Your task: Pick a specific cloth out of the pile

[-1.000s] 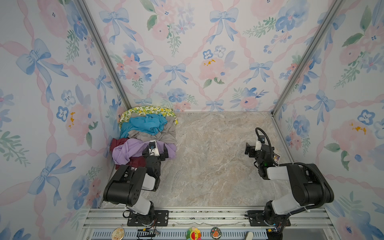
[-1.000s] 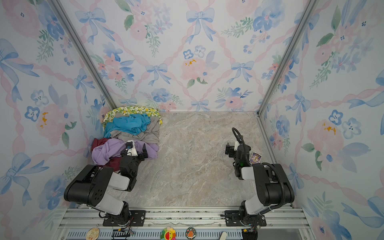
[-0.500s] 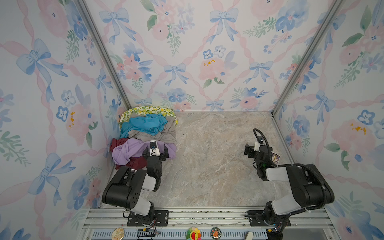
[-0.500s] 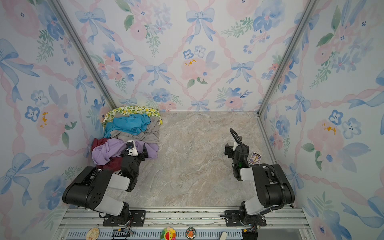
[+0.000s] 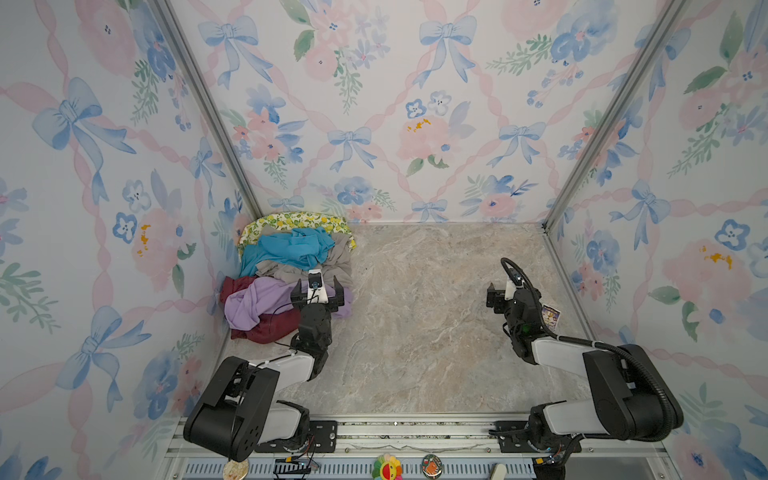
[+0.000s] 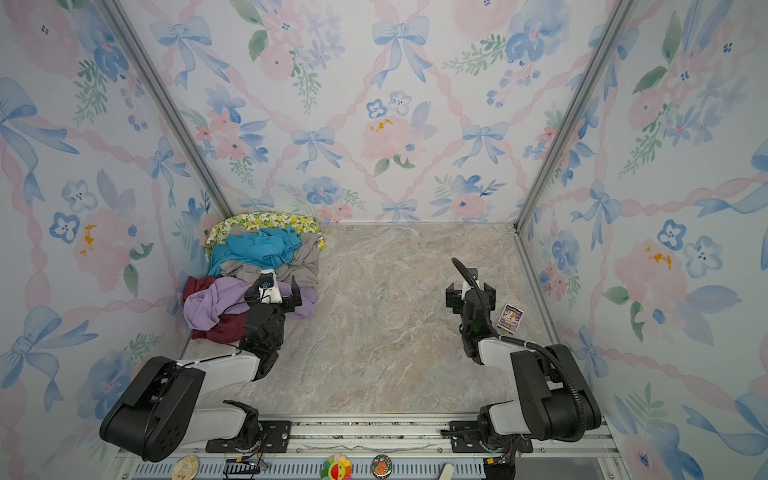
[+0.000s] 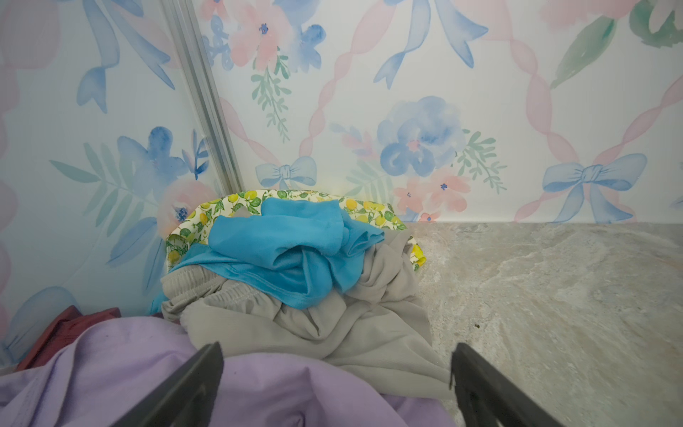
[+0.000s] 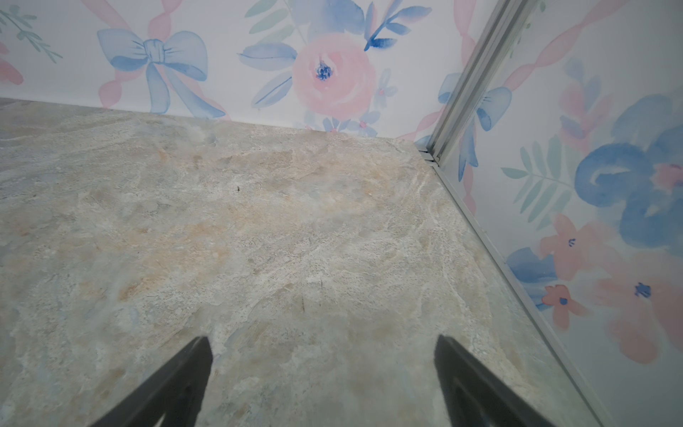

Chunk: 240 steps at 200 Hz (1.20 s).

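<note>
Over the last second the left gripper (image 5: 317, 293) rises above the near edge of the pile (image 5: 291, 282) with fingers (image 7: 184, 388) spread wide and empty, while the right gripper (image 5: 500, 297) shifts only slightly over bare bench (image 5: 415, 332), fingers likewise spread and empty; the pick is therefore judged not yet begun. The maroon cloth (image 5: 266, 328) lies at the near, wall-side corner of the pile, mostly under the lavender cloth (image 5: 257, 301), exposed toward the left wall (image 5: 124, 249) and along the near edge; approach room there is tight against wall and corner post (image 7: 207, 111), whereas the bench right of the pile is open for drawing the cloth clear.
</note>
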{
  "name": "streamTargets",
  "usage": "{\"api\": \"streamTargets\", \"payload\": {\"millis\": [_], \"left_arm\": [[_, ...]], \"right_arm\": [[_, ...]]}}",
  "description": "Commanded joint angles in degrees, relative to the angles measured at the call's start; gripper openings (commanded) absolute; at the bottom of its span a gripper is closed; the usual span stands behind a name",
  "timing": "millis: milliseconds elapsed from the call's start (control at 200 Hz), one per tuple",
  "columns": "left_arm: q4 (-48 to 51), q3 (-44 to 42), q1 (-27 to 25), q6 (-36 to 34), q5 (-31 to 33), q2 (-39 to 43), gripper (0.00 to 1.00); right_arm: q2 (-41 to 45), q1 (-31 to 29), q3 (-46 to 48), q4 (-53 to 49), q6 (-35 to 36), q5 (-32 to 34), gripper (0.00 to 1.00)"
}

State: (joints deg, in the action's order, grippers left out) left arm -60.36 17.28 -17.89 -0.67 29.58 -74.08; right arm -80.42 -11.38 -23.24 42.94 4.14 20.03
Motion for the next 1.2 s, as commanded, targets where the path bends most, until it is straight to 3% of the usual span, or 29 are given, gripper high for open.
{"api": "streamTargets", "payload": {"millis": [0,290,590,785,1040,1195], "left_arm": [[7.13,3.83,-0.35,3.04,2.27,2.86,0.98],[18.21,8.96,-0.48,6.82,0.96,9.16,0.97],[21.74,10.87,-0.48,8.1,-0.29,13.39,0.97],[24.64,12.71,-0.48,8.01,0.34,14.59,0.98],[27.37,14.17,-0.44,8.58,0.64,16.45,0.98],[28.08,14.53,-0.48,9.02,0.73,18.54,0.98]], "right_arm": [[2.7,-0.58,-2.83,-4.83,1.14,3.44,0.97],[12.19,-1.43,-7.07,-10.99,-1.91,5.24,0.97],[21.98,-4.06,-13.72,-16.94,-3.59,5.9,0.97],[28.38,-4.65,-19.77,-26.17,-6.74,7.15,0.97],[31.26,-7.17,-26.59,-40.42,-14.57,15.69,0.97],[33.77,-11.54,-26.88,-40.81,-13.11,20.41,0.97]]}}
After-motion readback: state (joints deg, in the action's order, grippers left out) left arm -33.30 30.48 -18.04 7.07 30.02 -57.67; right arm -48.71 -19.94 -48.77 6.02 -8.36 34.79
